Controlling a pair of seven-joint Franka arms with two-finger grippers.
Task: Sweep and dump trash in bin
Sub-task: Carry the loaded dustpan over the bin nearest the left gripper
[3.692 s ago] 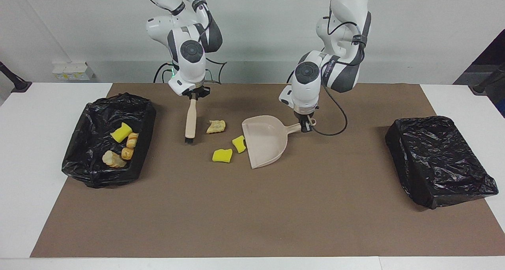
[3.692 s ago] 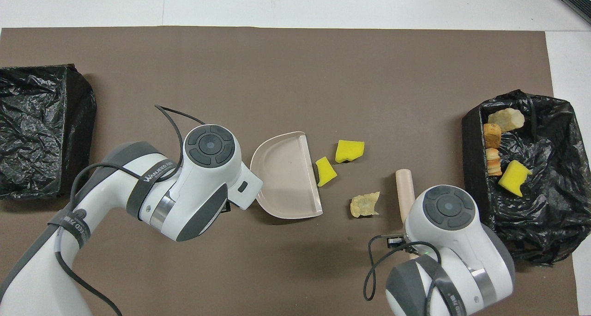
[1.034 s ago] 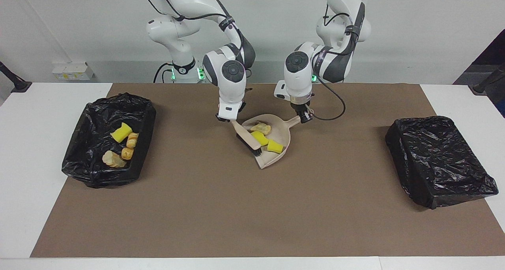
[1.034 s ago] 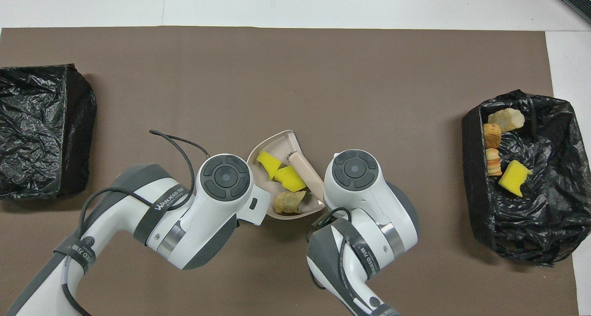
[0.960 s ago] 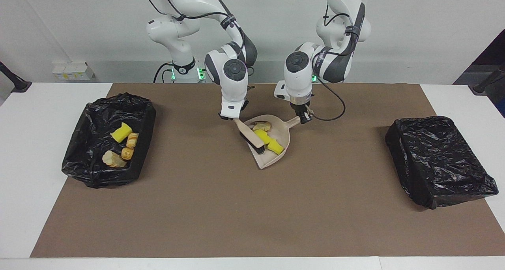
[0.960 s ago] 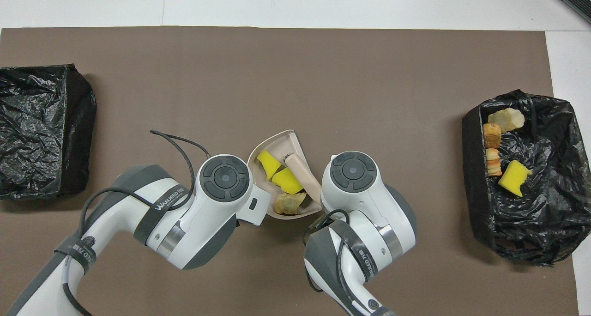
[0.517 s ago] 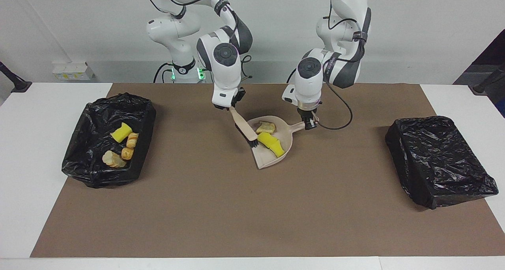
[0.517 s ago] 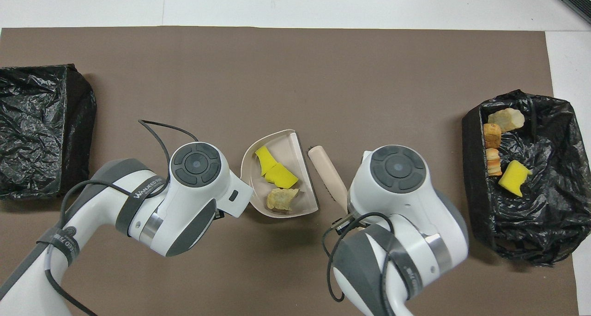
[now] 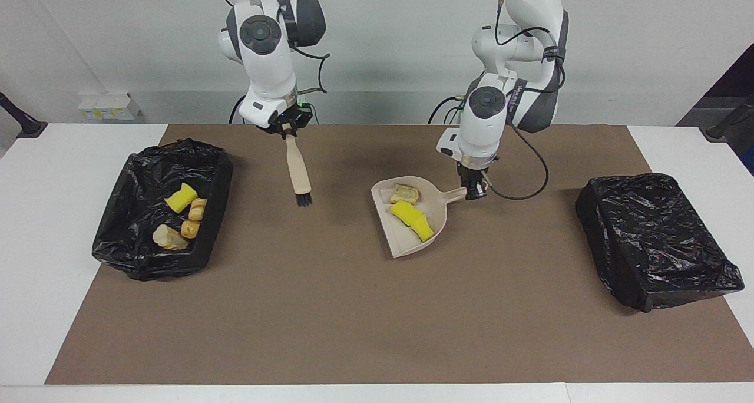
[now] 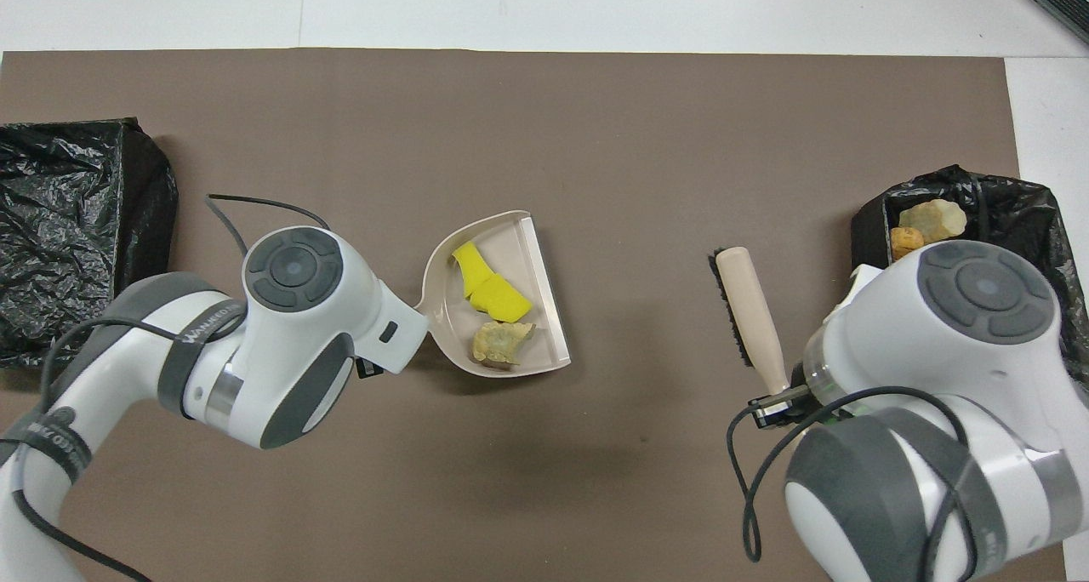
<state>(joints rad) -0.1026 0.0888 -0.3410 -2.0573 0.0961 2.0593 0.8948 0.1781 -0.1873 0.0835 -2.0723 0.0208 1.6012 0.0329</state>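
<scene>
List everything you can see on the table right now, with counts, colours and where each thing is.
Trash: seven pieces, yellow and tan; three in the dustpan, four in the open bin.
Dustpan: one, beige, mid-mat, held by its handle.
Brush: one, beige with black bristles, hanging above the mat.
Bins: two, black-lined; open one at the right arm's end, another at the left arm's end.
Mat: one, brown.
Left gripper: shut on dustpan handle.
Right gripper: shut on brush.

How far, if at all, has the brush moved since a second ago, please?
Yes. The brush, held by the right gripper, has left the dustpan and swung toward the open bin at the right arm's end, hanging above the mat.
</scene>
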